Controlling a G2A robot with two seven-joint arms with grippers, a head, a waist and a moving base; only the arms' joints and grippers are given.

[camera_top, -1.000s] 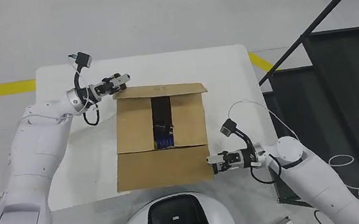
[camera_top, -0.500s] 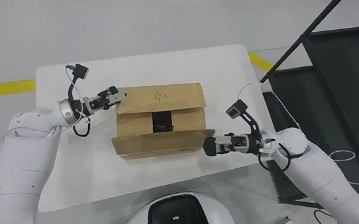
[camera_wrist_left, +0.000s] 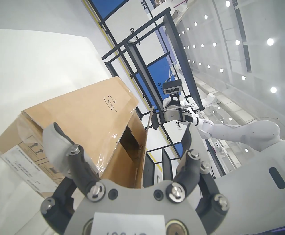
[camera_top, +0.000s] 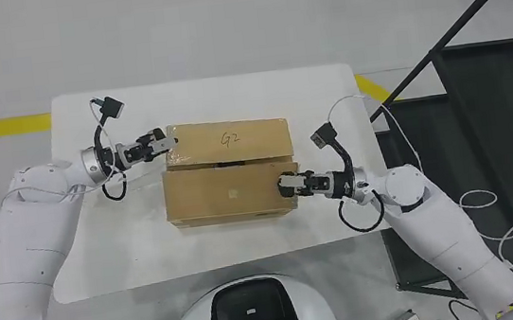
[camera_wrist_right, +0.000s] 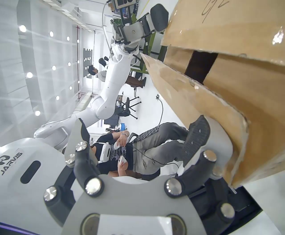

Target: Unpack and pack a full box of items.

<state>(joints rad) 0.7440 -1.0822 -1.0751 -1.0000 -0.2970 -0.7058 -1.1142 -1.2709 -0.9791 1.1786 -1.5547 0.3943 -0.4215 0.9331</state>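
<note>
My left gripper [camera_top: 161, 144] and right gripper [camera_top: 288, 183] are spread wide, holding nothing. The cardboard box [camera_top: 230, 174] sits between them, each claw at one end. I'd push its flaps [camera_top: 230, 193] down evenly, no skew.

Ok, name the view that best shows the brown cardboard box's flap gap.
Right wrist view: the gap in the brown cardboard box looms large and close. Left wrist shows it smaller; top view, a thin seam.

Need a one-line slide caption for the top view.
Cardboard box on white table, flaps nearly closed; open left gripper at the far flap, open right gripper at the near flap.
</note>
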